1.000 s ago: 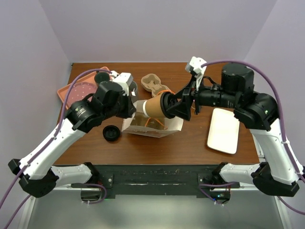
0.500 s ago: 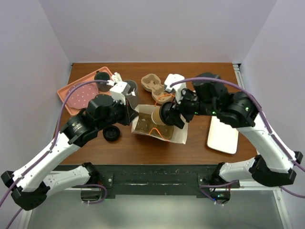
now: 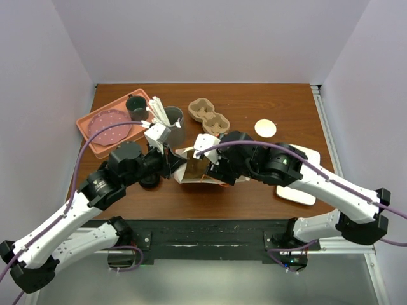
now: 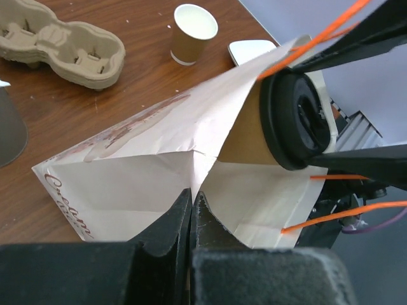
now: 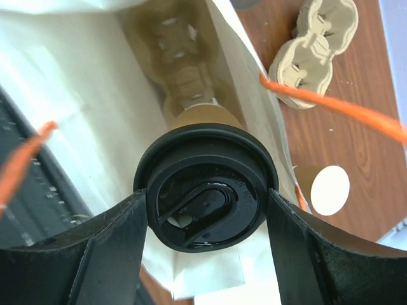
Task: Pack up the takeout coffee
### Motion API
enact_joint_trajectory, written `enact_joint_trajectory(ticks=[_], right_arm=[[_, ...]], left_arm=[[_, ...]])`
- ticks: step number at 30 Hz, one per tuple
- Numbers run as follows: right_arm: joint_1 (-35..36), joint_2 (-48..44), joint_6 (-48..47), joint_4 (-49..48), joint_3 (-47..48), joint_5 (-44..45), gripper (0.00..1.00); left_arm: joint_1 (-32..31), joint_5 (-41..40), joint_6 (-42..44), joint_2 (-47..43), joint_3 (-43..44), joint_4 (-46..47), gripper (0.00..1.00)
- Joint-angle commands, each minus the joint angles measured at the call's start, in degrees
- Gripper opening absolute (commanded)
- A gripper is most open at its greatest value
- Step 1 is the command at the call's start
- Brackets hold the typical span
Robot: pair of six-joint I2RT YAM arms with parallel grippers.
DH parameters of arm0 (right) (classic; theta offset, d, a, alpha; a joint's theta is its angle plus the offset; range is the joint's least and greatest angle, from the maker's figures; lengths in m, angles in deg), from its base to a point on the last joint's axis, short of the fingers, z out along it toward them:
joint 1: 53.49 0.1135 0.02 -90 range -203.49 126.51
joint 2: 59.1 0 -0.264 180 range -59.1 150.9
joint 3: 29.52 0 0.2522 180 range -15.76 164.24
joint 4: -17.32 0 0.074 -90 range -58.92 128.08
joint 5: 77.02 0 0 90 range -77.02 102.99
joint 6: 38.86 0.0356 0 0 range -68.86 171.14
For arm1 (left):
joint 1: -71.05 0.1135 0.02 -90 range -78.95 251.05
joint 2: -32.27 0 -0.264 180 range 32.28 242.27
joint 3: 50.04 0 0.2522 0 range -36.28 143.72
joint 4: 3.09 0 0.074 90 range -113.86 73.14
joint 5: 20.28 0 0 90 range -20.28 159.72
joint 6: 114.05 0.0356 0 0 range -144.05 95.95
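Observation:
The takeout coffee [image 5: 206, 197] is a tan cup [image 4: 245, 136] with a black lid. My right gripper [image 5: 206, 213] is shut on it at the lid's rim, and the cup sits partly inside the mouth of a white paper bag [image 4: 127, 184] with orange handles. A cardboard carrier [image 5: 181, 76] lies deep inside the bag. My left gripper [image 4: 191, 198] is shut on the bag's edge. In the top view the left gripper [image 3: 175, 162] and the right gripper [image 3: 216, 166] meet at the bag [image 3: 184, 176], and the cup is mostly hidden there.
A second cardboard cup carrier [image 3: 208, 112] and a small open tan cup [image 3: 266, 128] stand behind the bag. At back left are a pink tray [image 3: 95, 136], a dark mug [image 3: 135, 103] and a grey tumbler with utensils [image 3: 170, 116]. A white tray [image 3: 292, 192] lies at right.
My right arm has swung down and left, taking the cup from above the bag into its mouth. My left gripper has kept hold of the bag's edge and shifted slightly forward.

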Motion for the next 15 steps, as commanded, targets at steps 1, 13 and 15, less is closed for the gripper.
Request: enact_joint_trajectory(ticks=[1, 13, 15], right_arm=[[0.9, -4.0, -7.9, -9.1, -8.4, 3.8, 0.29], [0.4, -9.2, -18.8, -27.4, -24.8, -0.8, 0.31], [-0.1, -8.8, -19.1, -27.7, -24.9, -0.6, 0.3]], left_arm=[[0.3, 4.3, 3.5, -0.8, -0.7, 4.9, 0.0], [0.3, 5.3, 8.8, 0.5, -0.8, 4.9, 0.0], [0.3, 6.1, 10.5, 1.1, -2.0, 5.4, 0.0]])
